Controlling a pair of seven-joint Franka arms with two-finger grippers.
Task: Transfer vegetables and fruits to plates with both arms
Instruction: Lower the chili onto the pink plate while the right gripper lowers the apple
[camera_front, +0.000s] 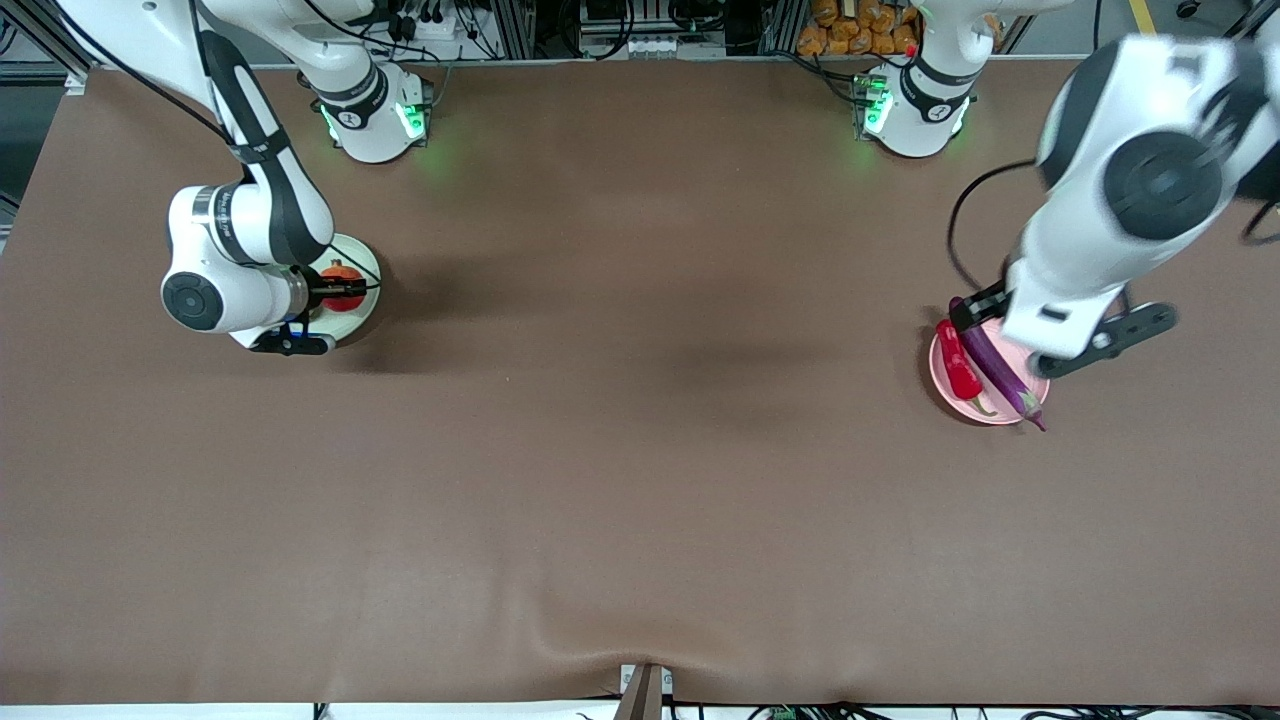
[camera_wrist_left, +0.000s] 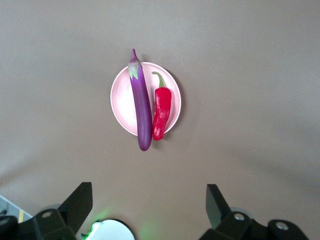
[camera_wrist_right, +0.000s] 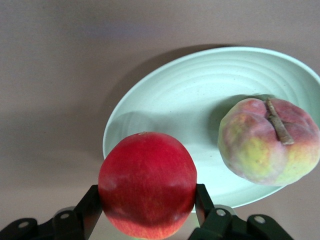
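My right gripper is shut on the round red fruit, low over the rim of the pale green plate. The yellowish-pink peach lies on that plate. In the front view this gripper, the red fruit and the green plate are at the right arm's end of the table; the peach is hidden by the arm. My left gripper is open and empty, high over the pale pink plate, which holds the purple eggplant and red chili side by side.
The pink plate with eggplant and chili is at the left arm's end of the table, under the left gripper. Brown table cover spans between the plates. The arm bases stand along the table's farthest edge.
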